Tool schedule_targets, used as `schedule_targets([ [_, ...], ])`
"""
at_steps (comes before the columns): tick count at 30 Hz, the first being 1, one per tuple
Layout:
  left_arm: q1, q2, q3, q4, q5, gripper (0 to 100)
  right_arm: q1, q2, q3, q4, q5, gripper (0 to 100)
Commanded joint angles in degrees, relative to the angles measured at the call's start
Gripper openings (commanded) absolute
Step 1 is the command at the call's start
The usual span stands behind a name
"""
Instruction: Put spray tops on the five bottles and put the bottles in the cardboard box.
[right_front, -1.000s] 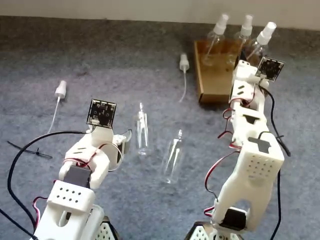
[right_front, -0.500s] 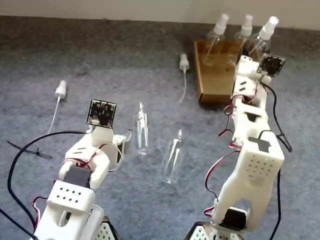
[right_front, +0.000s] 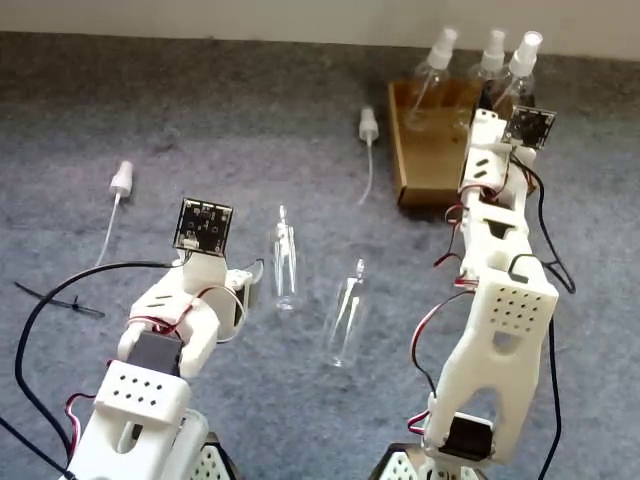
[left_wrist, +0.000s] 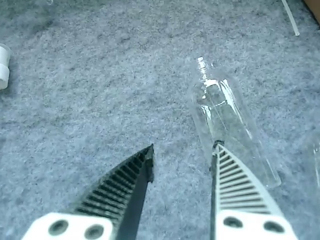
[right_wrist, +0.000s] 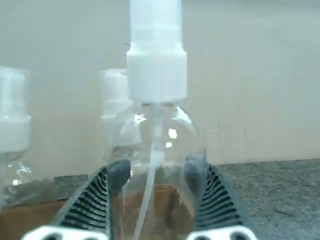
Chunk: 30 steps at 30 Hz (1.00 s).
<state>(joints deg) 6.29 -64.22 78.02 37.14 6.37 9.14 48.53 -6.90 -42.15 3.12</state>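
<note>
Right hand (right_wrist: 156, 170) grips a capped bottle (right_wrist: 155, 125) at the cardboard box (right_front: 425, 170), where a tilted release could topple two neighbours (right_front: 437, 60); left hand (left_wrist: 183, 146) hangs half open over the desk (right_front: 200, 120)

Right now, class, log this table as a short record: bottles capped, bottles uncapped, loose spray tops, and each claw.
Capped bottles: three, upright at the cardboard box
Uncapped bottles: two, lying on the carpet
Loose spray tops: two, on the carpet
Left claw: open, beside one uncapped bottle
Right claw: shut on one capped bottle
</note>
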Motion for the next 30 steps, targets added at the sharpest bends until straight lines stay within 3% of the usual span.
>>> schedule_targets([
  [1, 1.2, -0.6, -0.6, -0.9, -0.5, 18, 0.0, -1.0, -2.9, 0.1, 0.5, 0.6],
  [30, 1.2, -0.6, -0.6, -1.0, -0.5, 18, 1.5, -0.7, 6.8, -0.2, 1.3, 7.4],
])
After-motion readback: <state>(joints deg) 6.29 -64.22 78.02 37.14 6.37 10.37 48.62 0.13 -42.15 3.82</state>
